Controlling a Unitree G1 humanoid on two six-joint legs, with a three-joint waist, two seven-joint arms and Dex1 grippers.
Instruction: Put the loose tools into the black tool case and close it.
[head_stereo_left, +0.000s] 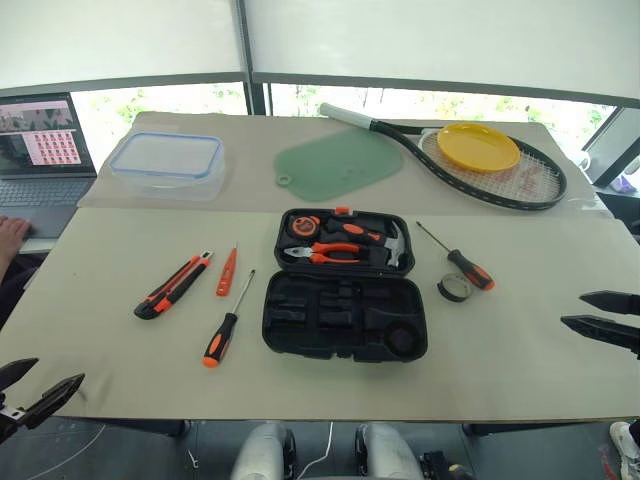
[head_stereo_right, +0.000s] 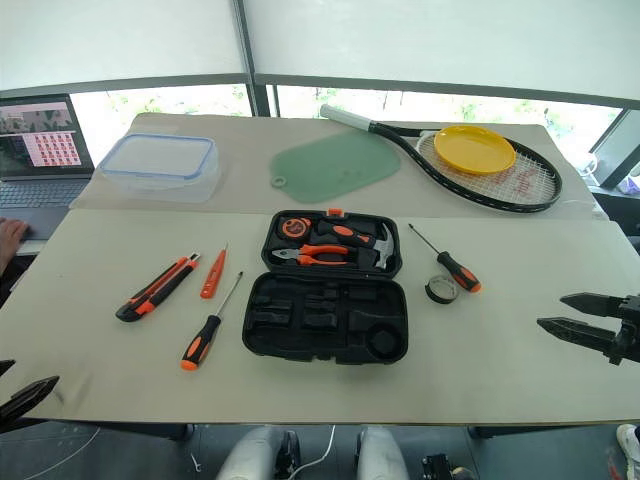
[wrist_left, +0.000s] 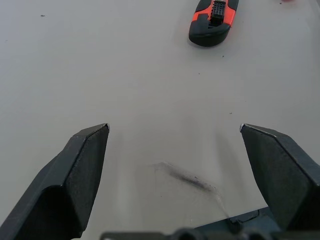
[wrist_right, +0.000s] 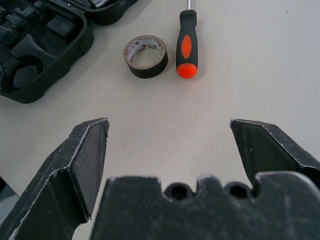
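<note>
The black tool case (head_stereo_left: 345, 318) lies open at the table's middle, its far half holding orange-handled pliers (head_stereo_left: 330, 252) and a hammer. To its left lie the utility knife (head_stereo_left: 173, 285), the small orange tester screwdriver (head_stereo_left: 227, 271) and a thin screwdriver (head_stereo_left: 227, 324). On the case's right are another screwdriver (head_stereo_left: 458, 259) and the dark tape roll (head_stereo_left: 455, 288). My left gripper (head_stereo_left: 38, 390) stands open and empty at the table's near left corner, short of the knife (wrist_left: 213, 20). Over the right edge my right gripper (head_stereo_left: 598, 312) is open, facing the tape roll (wrist_right: 145, 55) and screwdriver (wrist_right: 188, 45).
On the far side sit a clear blue-rimmed food box (head_stereo_left: 167, 163), a green mat (head_stereo_left: 337, 163), and a racket (head_stereo_left: 480, 162) with a yellow plate (head_stereo_left: 478, 147) on it. A laptop (head_stereo_left: 40, 150) stands at the far left, a person's hand (head_stereo_left: 12, 235) beside it.
</note>
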